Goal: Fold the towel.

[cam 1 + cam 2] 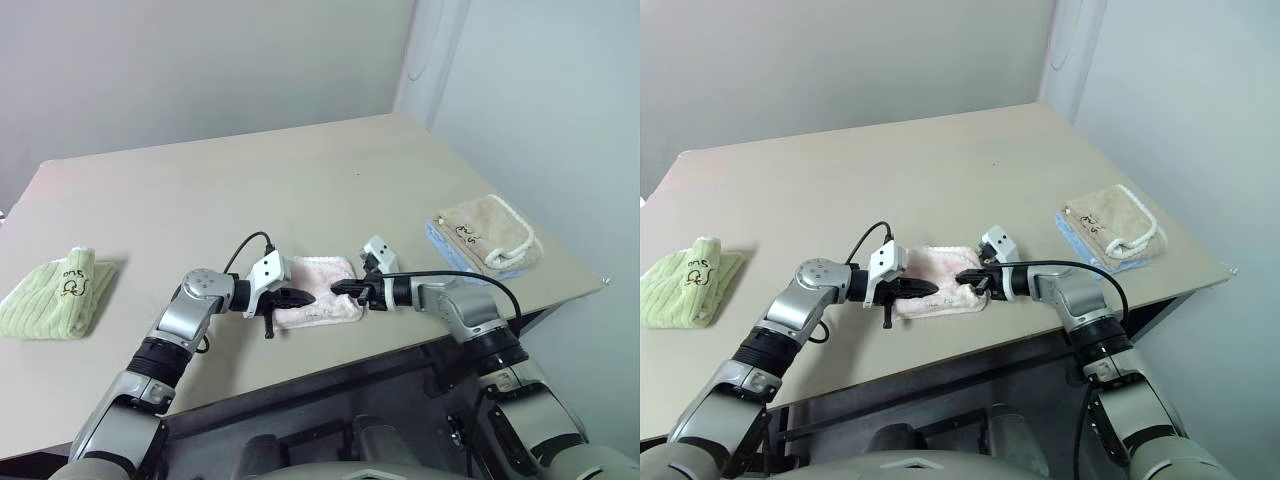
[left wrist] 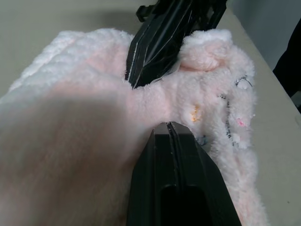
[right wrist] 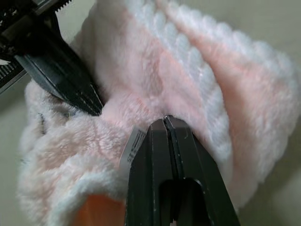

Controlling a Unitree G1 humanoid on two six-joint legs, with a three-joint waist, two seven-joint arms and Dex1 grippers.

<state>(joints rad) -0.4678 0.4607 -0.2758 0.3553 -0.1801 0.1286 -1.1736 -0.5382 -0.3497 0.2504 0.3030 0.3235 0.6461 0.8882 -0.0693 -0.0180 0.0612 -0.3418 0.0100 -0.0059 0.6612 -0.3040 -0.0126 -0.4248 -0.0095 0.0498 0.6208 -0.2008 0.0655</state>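
Observation:
The towel (image 1: 322, 272), pale pink with white ribbed edging, lies folded into a small bundle near the table's front edge. Its dark embroidered logo (image 2: 231, 113) with coloured dots faces up. My left gripper (image 1: 308, 296) comes in from the left and my right gripper (image 1: 338, 289) from the right, tips facing each other over the bundle. Both are shut, and their tips press into the pile of the towel (image 2: 84, 141). No fabric shows between the fingers. A small white label (image 3: 134, 141) sticks out beside the right gripper (image 3: 165, 120).
A green folded towel (image 1: 55, 295) lies at the table's left edge. A beige folded towel (image 1: 488, 232) rests on a blue cloth (image 1: 434, 240) at the right edge. The table's front edge (image 1: 330, 365) runs just below the grippers.

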